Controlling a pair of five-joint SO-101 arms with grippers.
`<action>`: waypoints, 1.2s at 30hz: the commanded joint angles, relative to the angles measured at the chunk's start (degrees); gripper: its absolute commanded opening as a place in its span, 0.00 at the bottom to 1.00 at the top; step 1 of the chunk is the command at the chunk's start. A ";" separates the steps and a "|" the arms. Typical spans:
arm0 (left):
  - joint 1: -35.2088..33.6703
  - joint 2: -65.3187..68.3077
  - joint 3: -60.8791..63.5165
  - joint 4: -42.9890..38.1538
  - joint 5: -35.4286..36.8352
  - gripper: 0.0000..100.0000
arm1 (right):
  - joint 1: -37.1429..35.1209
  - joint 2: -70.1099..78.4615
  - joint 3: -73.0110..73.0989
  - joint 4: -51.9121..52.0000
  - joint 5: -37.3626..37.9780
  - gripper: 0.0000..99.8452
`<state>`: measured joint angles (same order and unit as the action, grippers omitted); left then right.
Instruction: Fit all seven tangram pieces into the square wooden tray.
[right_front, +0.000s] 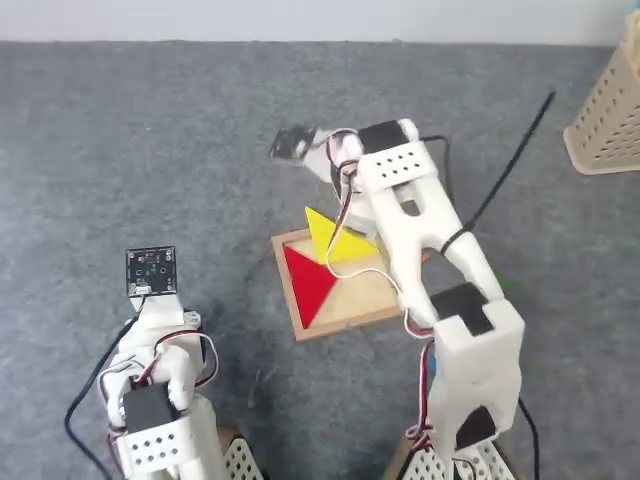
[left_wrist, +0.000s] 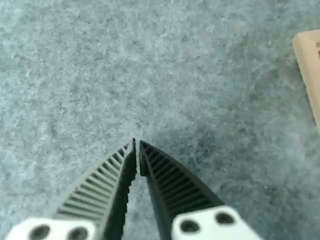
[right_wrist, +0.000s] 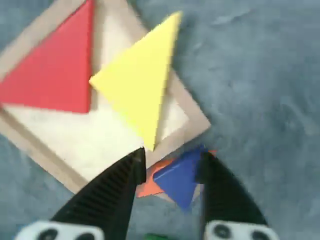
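Note:
The square wooden tray (right_front: 360, 295) lies on the grey carpet between the arms. A red triangle (right_front: 308, 280) lies flat in it, and a yellow triangle (right_front: 335, 240) rests tilted with one tip over the far rim. In the right wrist view the red triangle (right_wrist: 55, 75) and yellow triangle (right_wrist: 140, 90) sit in the tray (right_wrist: 50, 162). My right gripper (right_wrist: 172, 157) is open just outside a tray corner, with a blue piece (right_wrist: 180, 175) between its fingers, lying on an orange piece (right_wrist: 150, 187). My left gripper (left_wrist: 136, 144) is shut and empty over bare carpet, the tray's edge (left_wrist: 307, 65) off to one side.
A beige perforated basket (right_front: 610, 110) stands at the far right edge. A black cable (right_front: 510, 160) runs across the carpet behind the right arm. A bit of a green piece (right_front: 500, 285) shows beside that arm. Open carpet lies to the left and far side.

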<state>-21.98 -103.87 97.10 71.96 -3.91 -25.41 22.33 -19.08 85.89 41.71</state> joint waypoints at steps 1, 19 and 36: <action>0.18 -0.79 -0.48 0.44 0.44 0.01 | 0.48 -6.64 -2.55 0.57 -11.78 0.01; 0.18 -0.79 -0.48 0.44 0.44 0.01 | 0.66 -26.95 33.76 -28.79 -26.73 0.01; 0.18 -0.79 -0.57 0.44 0.44 0.01 | -0.84 3.30 4.66 -29.23 -43.34 0.01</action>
<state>-21.98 -103.87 97.10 71.96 -3.91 -25.49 23.47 -7.74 57.32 -0.75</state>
